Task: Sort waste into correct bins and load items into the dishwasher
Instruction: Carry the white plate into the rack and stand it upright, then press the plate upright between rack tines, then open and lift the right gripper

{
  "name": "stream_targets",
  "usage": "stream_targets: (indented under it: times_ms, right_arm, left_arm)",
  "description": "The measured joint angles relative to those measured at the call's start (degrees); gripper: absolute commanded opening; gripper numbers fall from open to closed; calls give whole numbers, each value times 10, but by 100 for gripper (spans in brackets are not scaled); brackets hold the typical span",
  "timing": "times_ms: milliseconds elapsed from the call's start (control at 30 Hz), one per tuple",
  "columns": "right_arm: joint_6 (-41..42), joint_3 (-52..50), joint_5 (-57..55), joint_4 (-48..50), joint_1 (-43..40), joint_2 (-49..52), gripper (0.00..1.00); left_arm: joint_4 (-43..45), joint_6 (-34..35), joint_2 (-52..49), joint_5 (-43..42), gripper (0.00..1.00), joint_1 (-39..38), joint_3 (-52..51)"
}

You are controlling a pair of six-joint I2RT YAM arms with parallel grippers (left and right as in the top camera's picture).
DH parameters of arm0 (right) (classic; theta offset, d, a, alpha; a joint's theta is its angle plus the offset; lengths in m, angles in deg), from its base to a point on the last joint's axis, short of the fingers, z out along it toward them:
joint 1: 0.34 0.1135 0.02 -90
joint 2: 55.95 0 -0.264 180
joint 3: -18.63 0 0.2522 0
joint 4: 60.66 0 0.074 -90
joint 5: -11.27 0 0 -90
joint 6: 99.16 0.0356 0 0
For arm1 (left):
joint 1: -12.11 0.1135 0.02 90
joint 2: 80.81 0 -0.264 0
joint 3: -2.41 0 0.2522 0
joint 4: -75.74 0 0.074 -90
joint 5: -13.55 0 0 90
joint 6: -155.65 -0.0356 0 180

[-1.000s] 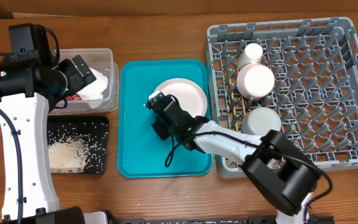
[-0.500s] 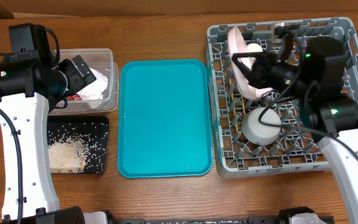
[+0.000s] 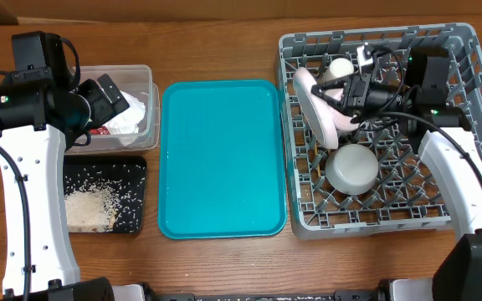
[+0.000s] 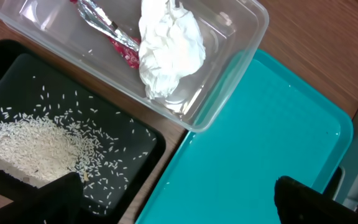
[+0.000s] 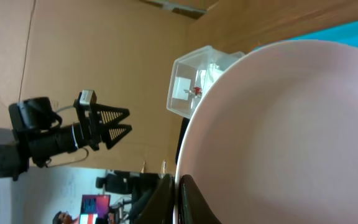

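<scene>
A pale pink plate (image 3: 318,113) is clamped, tilted, by the right hand (image 3: 350,94) over the grey dish rack (image 3: 467,125). The left hand (image 3: 110,90) is held wide apart over the clear tub (image 3: 146,72). The snack wrapper (image 4: 109,36) print cannot be read.

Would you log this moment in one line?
right gripper: shut on pale pink round plate | over grey plastic dish rack | left gripper: open
</scene>
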Motion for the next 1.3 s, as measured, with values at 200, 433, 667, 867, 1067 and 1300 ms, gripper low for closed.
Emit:
stream_targets:
  times_ms: [200, 433, 667, 867, 1067, 1300]
  right_arm:
    - [198, -5, -21, 136, 0, 13, 4]
    - [190, -6, -84, 5, 0, 13, 4]
    - [160, -6, -162, -33, 0, 13, 4]
    - [111, -6, -224, -88, 3, 13, 12]
    - [17, -2, -296, -107, -1, 13, 34]
    - [-87, -3, -332, -126, 0, 14, 57]
  left_arm:
    - [0, 0, 0, 0, 100, 0, 0]
    - [0, 0, 0, 0, 100, 0, 0]
    - [0, 0, 0, 0, 100, 0, 0]
    - [0, 0, 0, 0, 100, 0, 0]
    - [0, 0, 0, 0, 100, 0, 0]
    - [0, 0, 0, 0, 100, 0, 0]
